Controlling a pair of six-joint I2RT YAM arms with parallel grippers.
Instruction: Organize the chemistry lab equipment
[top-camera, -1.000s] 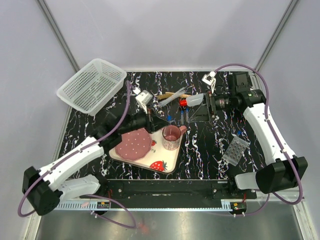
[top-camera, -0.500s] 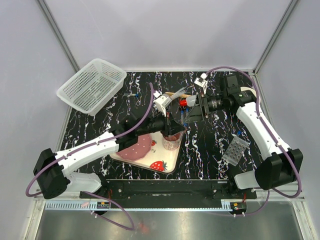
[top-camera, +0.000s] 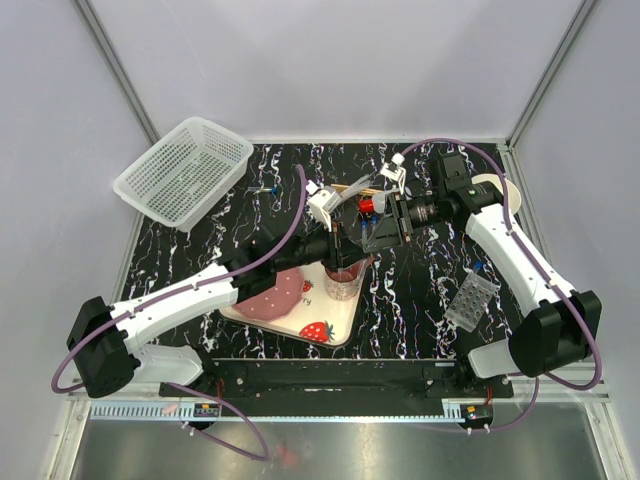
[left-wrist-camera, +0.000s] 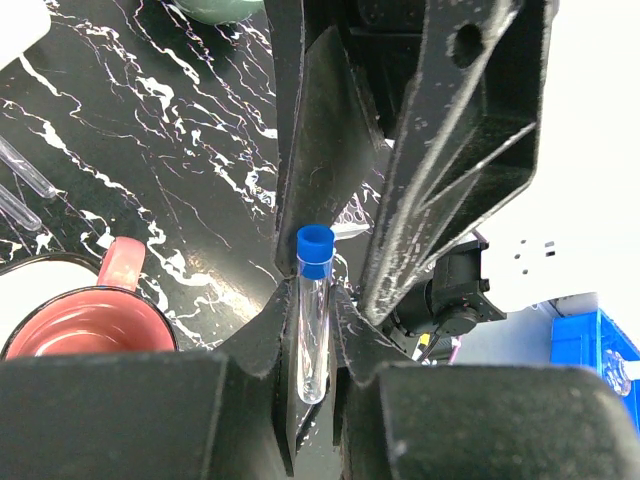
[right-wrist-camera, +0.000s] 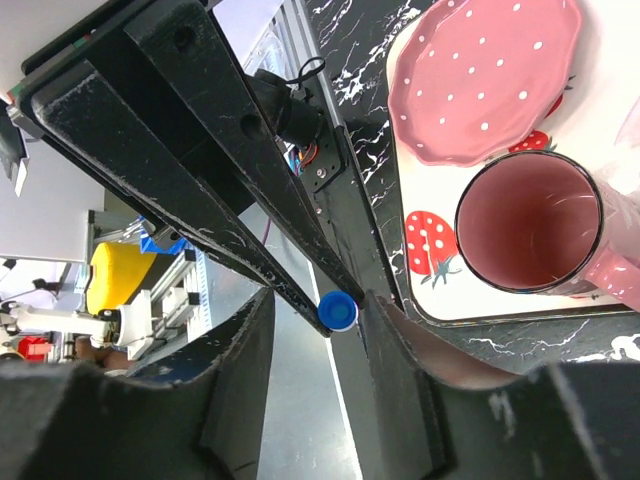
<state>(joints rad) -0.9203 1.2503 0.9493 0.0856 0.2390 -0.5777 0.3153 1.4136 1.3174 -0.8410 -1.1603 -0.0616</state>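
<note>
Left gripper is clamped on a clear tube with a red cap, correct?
Not quite: the cap is blue, not red. The left wrist view shows the left gripper clamped on a clear tube with a blue cap.

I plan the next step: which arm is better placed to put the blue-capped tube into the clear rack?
Probably right: the rack lies near its base, and the right gripper flanks the cap of the tube.
</note>
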